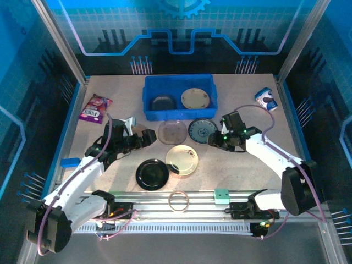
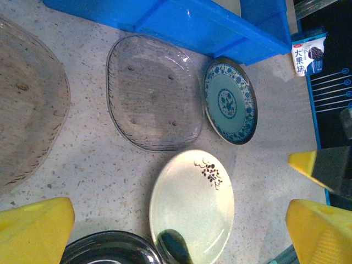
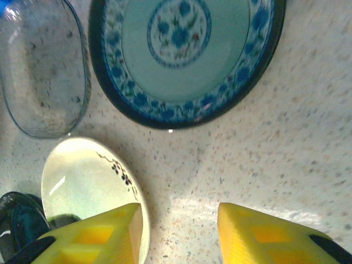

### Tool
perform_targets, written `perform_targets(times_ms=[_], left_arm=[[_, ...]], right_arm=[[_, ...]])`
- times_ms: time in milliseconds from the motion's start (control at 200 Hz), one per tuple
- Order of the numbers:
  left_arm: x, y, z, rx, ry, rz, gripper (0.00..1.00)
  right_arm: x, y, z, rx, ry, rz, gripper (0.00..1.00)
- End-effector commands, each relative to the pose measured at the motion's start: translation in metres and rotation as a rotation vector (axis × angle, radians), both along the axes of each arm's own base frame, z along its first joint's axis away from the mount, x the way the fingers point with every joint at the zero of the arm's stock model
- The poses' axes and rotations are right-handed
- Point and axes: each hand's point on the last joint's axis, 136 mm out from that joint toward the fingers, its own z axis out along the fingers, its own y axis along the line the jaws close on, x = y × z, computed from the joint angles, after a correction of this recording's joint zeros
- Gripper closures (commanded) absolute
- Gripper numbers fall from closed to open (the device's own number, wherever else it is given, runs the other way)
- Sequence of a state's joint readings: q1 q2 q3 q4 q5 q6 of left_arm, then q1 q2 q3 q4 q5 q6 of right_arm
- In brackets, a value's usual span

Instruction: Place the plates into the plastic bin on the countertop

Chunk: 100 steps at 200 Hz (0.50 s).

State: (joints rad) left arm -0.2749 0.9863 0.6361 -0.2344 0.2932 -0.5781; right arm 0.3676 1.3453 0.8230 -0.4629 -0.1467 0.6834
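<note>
top external gives what the wrist cams lack: plastic bin (image 1: 179, 97) at 12 o'clock on the countertop (image 1: 247, 165), with a dark plate (image 1: 163, 103) and a speckled cream plate (image 1: 196, 98) inside, plus a black plate (image 1: 152, 174) at 6 o'clock. right wrist: right gripper (image 3: 179, 212) jaws apart, gripping nothing. blue patterned plate (image 3: 184, 55) lies at its 12 o'clock, apart; sprig-marked cream plate (image 3: 88, 187) at 9 o'clock, beside one finger. left wrist: left gripper (image 2: 180, 203) spread wide, empty; clear plate (image 2: 151, 91) at 12 o'clock, smoky plate (image 2: 27, 104) at 10.
</note>
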Motion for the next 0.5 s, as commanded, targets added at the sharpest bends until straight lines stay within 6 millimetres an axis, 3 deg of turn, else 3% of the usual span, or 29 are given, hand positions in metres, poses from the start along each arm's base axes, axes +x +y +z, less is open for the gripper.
perform_targets(times_ms=[0,205,495], left_arm=[[-0.005,-0.005,0.005,-0.042,-0.008,-0.024,0.01],[-0.018,-0.002,-0.013,-0.020,0.057,-0.028,0.01],[-0.039,0.001,-0.038,-0.004,0.146,-0.026,0.02]], right_arm=[[-0.009,0.024,-0.009,0.092,0.029,0.038,0.59],[-0.040,0.045,-0.035,0.085,0.113,0.114,0.58],[-0.052,0.068,-0.052,0.091,0.162,0.161,0.66]])
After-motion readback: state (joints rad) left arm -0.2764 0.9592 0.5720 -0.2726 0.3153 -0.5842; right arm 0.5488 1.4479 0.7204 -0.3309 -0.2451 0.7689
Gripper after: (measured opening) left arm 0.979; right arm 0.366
